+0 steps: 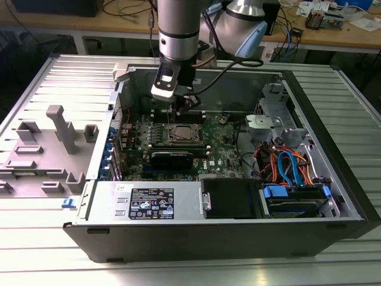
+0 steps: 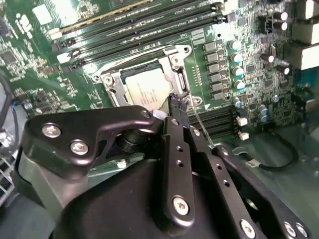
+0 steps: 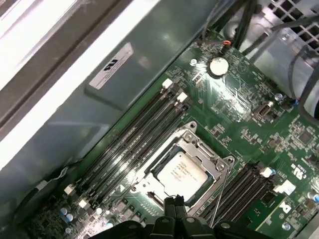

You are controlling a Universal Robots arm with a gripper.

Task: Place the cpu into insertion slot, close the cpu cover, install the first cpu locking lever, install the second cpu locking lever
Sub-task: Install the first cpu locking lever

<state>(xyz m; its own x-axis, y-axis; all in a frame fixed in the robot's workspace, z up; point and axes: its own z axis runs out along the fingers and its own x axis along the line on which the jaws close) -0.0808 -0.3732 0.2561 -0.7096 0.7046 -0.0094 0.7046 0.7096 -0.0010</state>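
Note:
The cpu point(image 3: 180, 172), a small square chip with a silver-grey top, lies flat in the insertion slot on the green motherboard point(image 1: 217, 143). The silvery cpu cover point(image 3: 203, 150) lies down around it, framing the chip point(image 2: 144, 89) through its central opening. My gripper point(image 2: 178, 103) hangs just above the socket's edge with its narrow black fingertips point(image 3: 168, 203) pressed together and nothing visible between them. A thin metal locking lever point(image 3: 221, 191) slants up right beside the fingertips, also seen as a fine rod point(image 2: 202, 127). In the exterior view the gripper point(image 1: 182, 111) sits over the socket point(image 1: 183, 134).
Long black memory slots point(image 3: 132, 142) flank the socket on both sides point(image 3: 246, 184). The open computer case point(image 1: 333, 155) walls in the board, with a power supply point(image 1: 149, 202) along the front, and a drive bay and orange and blue cables point(image 1: 292, 167) at the exterior view's right. Grey fixtures point(image 1: 59, 128) stand outside on the left.

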